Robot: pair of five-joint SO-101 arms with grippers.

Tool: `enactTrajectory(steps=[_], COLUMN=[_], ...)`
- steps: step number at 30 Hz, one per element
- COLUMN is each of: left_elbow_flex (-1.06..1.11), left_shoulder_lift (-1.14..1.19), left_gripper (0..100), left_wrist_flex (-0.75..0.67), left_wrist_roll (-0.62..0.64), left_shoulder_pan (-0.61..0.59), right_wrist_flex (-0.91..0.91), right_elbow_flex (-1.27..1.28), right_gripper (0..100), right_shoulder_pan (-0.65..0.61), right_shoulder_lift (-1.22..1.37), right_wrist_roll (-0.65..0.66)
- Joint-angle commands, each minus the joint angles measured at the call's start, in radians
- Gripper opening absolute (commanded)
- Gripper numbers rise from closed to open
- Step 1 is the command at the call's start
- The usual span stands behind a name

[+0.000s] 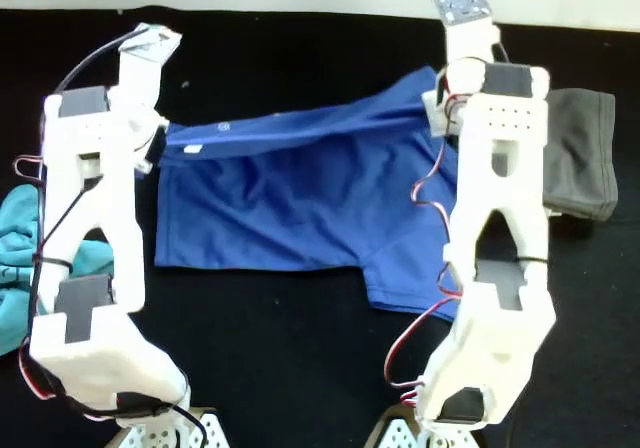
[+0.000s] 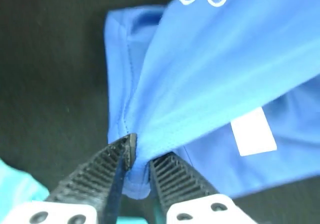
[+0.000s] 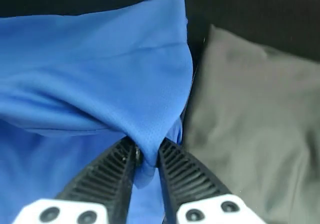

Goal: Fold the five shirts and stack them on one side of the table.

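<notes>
A blue shirt lies spread across the middle of the black table, its far edge lifted into a taut fold between both arms. My left gripper is shut on the shirt's left edge, near a white label. My right gripper is shut on the blue shirt's right edge, close beside a folded grey shirt. In the high view the left gripper sits at the blue shirt's far left corner and the right gripper at its far right.
The folded grey shirt lies at the right side of the table. A crumpled teal shirt sits at the left edge, partly behind the left arm; a bit of teal shirt shows beside the left gripper. Black table lies bare in front.
</notes>
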Motion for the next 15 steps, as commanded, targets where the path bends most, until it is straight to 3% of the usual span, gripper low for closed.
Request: enactTrajectory(steps=[1,7,15], left_elbow_flex=[-0.035,-0.031,0.067], left_shoulder_lift=[-0.064,-0.021,-0.044], left_gripper=[1,1,1], left_wrist_flex=[0.124,0.192,0.278], left_wrist_roll=[-0.002,-0.002,-0.028], left_shoulder_pan=[0.045,0.053,0.054], right_wrist_flex=[0.104,0.269,0.297], right_elbow_flex=[-0.047,-0.041,0.136], right_gripper=[0.6,0.6,0.6], right_shoulder_pan=[-0.005,-0.002,0.001], right_shoulder_lift=[-0.094,-0.094,-0.13], right_wrist_roll=[-0.018,-0.018,-0.018])
